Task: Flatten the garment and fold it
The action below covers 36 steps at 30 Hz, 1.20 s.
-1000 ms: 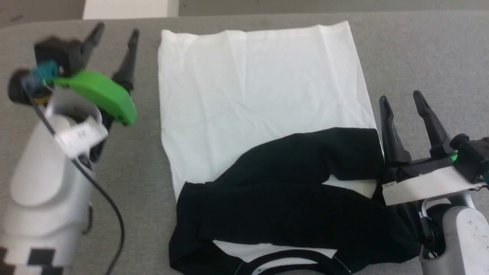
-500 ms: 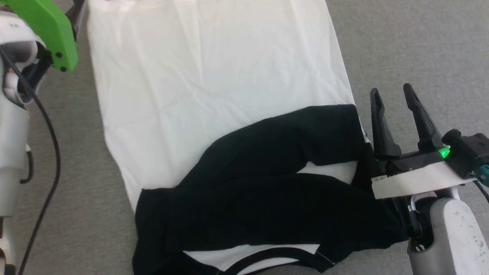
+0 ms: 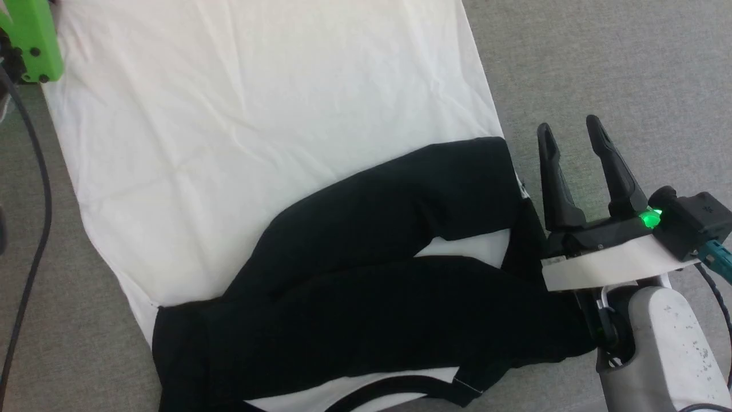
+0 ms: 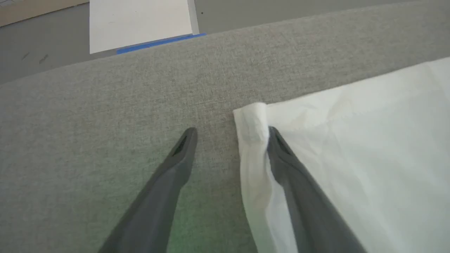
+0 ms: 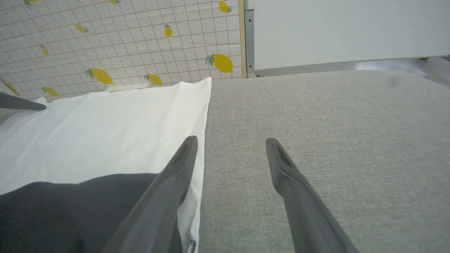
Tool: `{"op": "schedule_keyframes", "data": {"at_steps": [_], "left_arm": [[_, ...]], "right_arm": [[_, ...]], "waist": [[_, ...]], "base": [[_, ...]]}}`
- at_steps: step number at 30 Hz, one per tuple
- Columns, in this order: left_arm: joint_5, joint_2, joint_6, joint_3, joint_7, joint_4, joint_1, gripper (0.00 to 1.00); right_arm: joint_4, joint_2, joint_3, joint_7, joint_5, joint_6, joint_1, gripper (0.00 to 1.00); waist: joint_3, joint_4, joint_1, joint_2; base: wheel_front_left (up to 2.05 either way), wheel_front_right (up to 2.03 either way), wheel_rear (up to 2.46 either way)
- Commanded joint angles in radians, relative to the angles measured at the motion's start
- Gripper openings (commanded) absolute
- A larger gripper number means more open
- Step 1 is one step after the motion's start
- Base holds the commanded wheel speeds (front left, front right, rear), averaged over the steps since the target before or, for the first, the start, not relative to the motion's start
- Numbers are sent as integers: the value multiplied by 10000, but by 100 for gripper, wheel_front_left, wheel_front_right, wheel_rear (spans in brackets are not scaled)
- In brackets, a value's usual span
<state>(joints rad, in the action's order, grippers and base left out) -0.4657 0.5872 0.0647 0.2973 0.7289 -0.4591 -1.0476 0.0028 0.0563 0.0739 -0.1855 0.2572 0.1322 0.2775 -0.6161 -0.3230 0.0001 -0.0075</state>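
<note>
1. Nearest the robot, the garment (image 3: 257, 143) is lying flat on the grey worktop (image 3: 600, 57), its black sleeves crossing the white body.
2. Just beside the garment's right edge, the right gripper (image 3: 568, 123) is standing with fingers spread wide, gripping nothing; one finger is overlapping the cloth's edge, the other is over bare grey.
3. At the garment's far left corner, the left gripper (image 4: 231, 130) is standing wide apart and empty, the curled-up corner lying between its fingers and touching one.

no legible text anywhere
</note>
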Motion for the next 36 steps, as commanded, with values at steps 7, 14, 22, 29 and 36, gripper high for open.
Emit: {"op": "schedule_keyframes", "data": {"at_steps": [7,14,22,29,36], "left_arm": [[-21,115,464,48,760,307,79,0],[-141,-41,438,155,772,526,130,0],[-182,-307,262,370,591,557,-137,0],[-191,-809,-5,699,350,642,-668,0],[-197,-1372,-284,1038,34,672,-1198,0]], "right_arm": [[23,-47,119,-59,97,-15,287,100],[-42,170,330,526,-75,-15,1611,100],[2220,280,362,3672,127,-15,5510,100],[5512,227,-214,5936,-638,-15,8549,100],[7635,281,-1181,6993,-1778,-15,10299,100]], "waist": [[-160,-74,-1,73],[-106,79,-1,73],[-210,507,-1,73],[-598,1289,-1,73],[-1073,2013,-1,73]], "base": [[0,0,0],[0,0,0],[0,0,0],[0,0,0],[0,0,0]]}}
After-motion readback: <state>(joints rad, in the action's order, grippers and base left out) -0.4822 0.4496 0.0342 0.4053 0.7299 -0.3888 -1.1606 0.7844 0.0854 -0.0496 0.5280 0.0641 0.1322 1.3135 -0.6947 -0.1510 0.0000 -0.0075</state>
